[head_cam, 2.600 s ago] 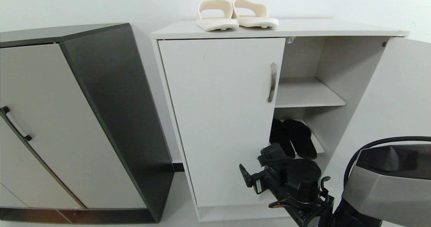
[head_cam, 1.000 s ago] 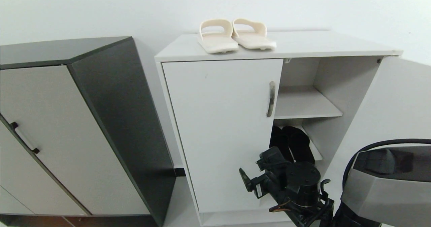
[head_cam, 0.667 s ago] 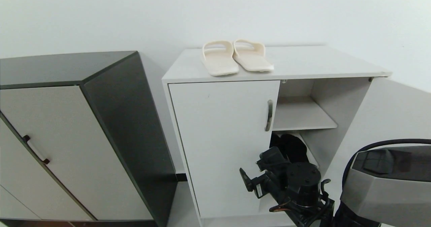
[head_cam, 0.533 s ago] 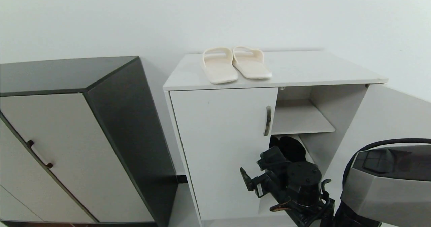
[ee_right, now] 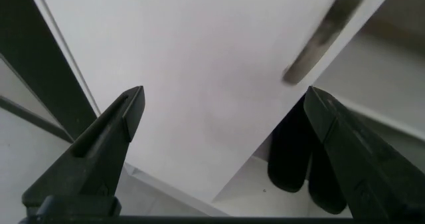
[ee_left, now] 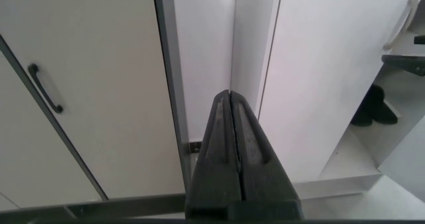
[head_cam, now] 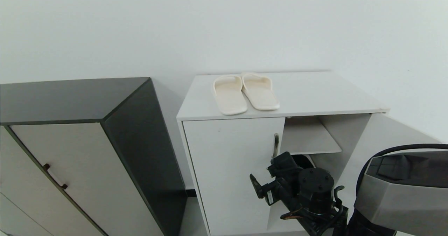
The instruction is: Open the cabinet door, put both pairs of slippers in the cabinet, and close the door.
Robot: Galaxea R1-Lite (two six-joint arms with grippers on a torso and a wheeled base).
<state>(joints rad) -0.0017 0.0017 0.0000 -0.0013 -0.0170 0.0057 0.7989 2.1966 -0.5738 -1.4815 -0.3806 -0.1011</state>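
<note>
Right claw (ee_right: 224,98) is spread wide and holds nothing. It hangs low in front of the white cabinet (head_cam: 315,92), close to the shut door (head_cam: 231,166) and below its handle (head_cam: 275,145). Left claw (ee_left: 230,98) is pressed shut with nothing in it. It points at the gap between the white cabinet and the dark cabinet (head_cam: 140,152) next to it.

The black slippers (ee_right: 292,154) lie side by side low down inside the white cabinet, under the upper shelf (head_cam: 304,138). So that pair looks done. The cream slippers (head_cam: 229,97) sit on top of the white cabinet, side by side, near its front edge. I think they are next.

To do this well, the right claw should go up first and stay a bit away from the cabinet's front, so it does not bump the top edge. Then it can come over the top and down onto the cream slippers. The two lie so close that one wide pinch across both may take them together. If the squeeze is weak, one could slip out and fall.

After that, lift them clear of the edge and bring them down to the open side of the white cabinet. The upper shelf looks like a good spot. The open door (head_cam: 385,134) stands out on that side, so the arm should keep off it.
</note>
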